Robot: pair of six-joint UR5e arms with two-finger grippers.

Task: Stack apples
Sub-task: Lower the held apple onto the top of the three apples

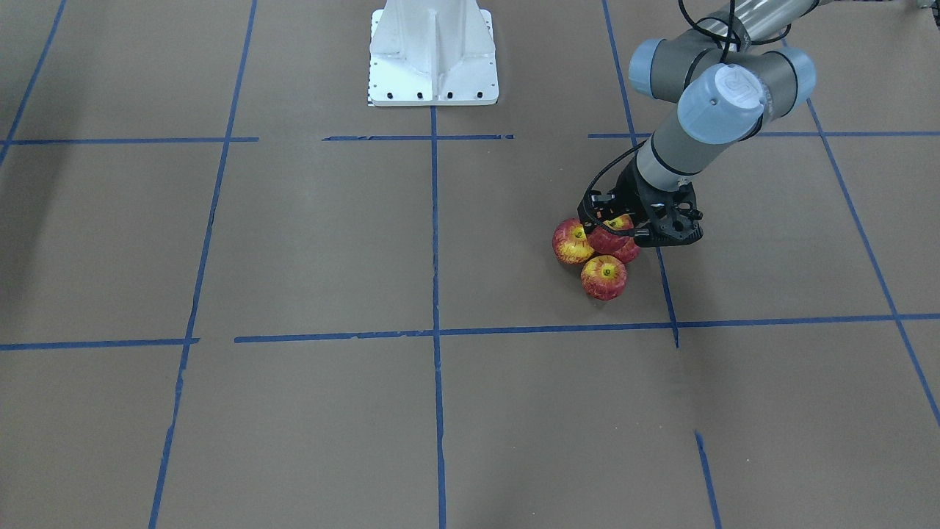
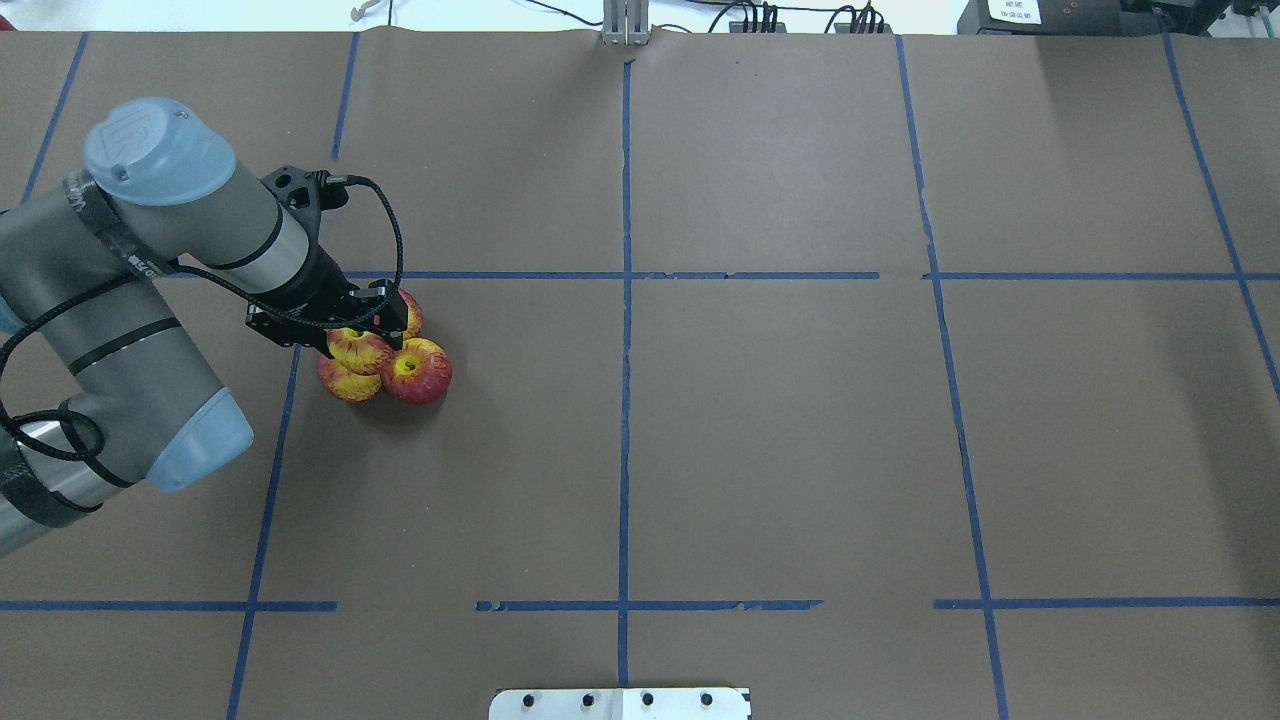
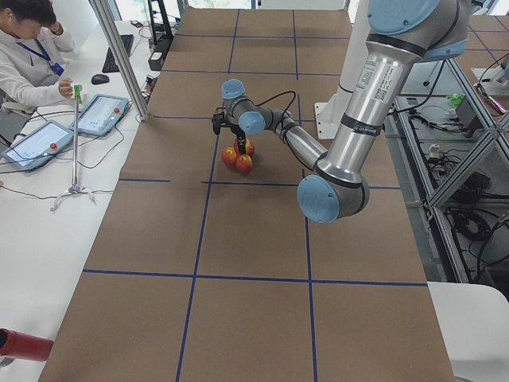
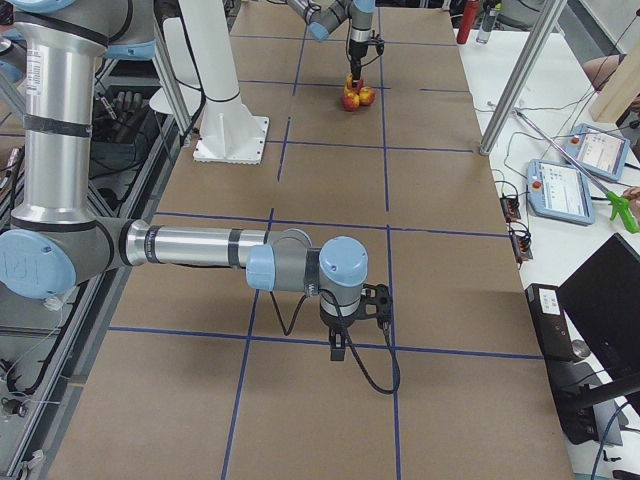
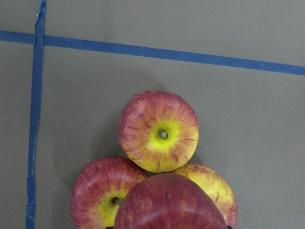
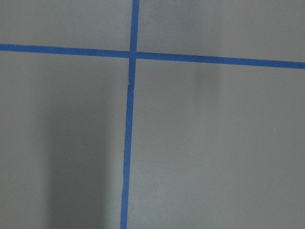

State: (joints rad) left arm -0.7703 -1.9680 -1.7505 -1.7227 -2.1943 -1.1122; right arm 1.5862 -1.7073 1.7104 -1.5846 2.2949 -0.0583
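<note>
Three red-and-yellow apples sit bunched together on the brown table: one (image 2: 415,370), one (image 2: 348,382) and one half hidden behind (image 2: 410,312). A fourth, mostly red apple (image 5: 169,202) sits on top of them, also visible in the front view (image 1: 609,236). My left gripper (image 2: 365,335) comes down over the bunch, its fingers shut around this top apple. The left wrist view shows the lower three apples (image 5: 158,131) under it. My right gripper (image 4: 340,345) hovers over bare table far from the apples, and it is open.
The white robot base (image 1: 433,55) stands at the table's robot side. Blue tape lines (image 2: 625,300) divide the brown table. A person (image 3: 28,56), tablets (image 3: 99,115) and a metal pole (image 3: 119,56) are beyond the far edge.
</note>
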